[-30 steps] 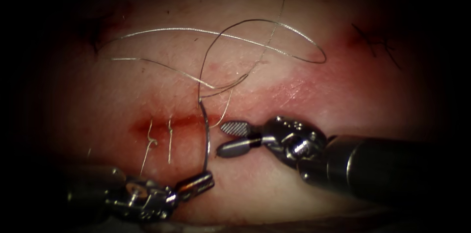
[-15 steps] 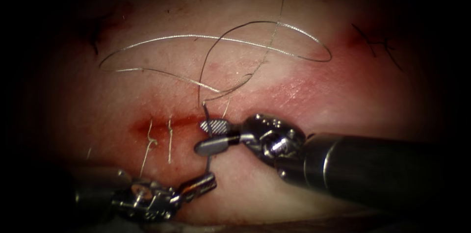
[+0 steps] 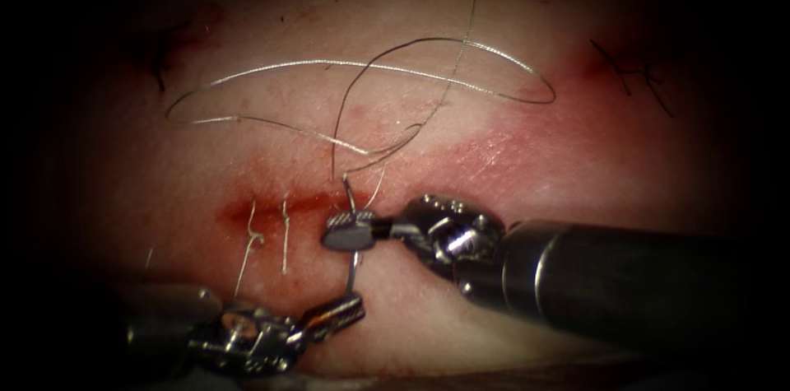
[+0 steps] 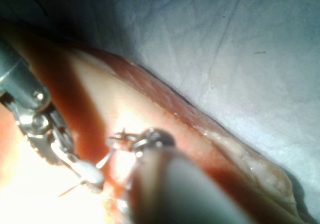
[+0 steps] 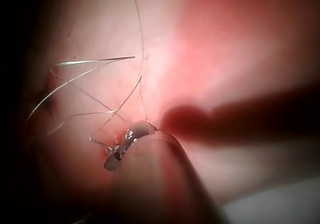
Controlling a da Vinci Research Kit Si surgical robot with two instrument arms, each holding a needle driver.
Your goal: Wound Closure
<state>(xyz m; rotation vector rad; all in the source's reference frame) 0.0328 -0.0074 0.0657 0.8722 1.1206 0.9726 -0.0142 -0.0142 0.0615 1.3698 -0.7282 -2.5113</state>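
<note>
Jaws of the right arm's steel needle driver [image 3: 350, 232] now closed on the thin curved steel needle [image 3: 354, 263], gripping it mid-curve just where it crosses the cut. 1 s ago those jaws were wide open and off to the right of the needle; half a sec ago they straddled it, open; now clamped. So both tools have the needle at once.

Left arm's steel needle driver [image 3: 336, 311] hasn't shifted: jaws closed on the needle's lower end, near edge of the tissue, below the cut. Needle runs up from there, through the right tool's grip, its upper end poking out just above, at the cut's red line [image 3: 271, 206]. Can't tell whether any part sits in the tissue; it looks to lie over the surface.

Fine pale suture thread [image 3: 370, 67] trails from the needle's upper end and lies in loose loops across the pink pork-belly tissue [image 3: 527, 169] above the cut, barely moved vs earlier frames. Two pale earlier stitches [image 3: 267, 235] cross the cut left of the needle. Red fluid stains the cut line.

Reading: a double hold like this looks like a handover/regrip set-up, left not yet released.
</note>
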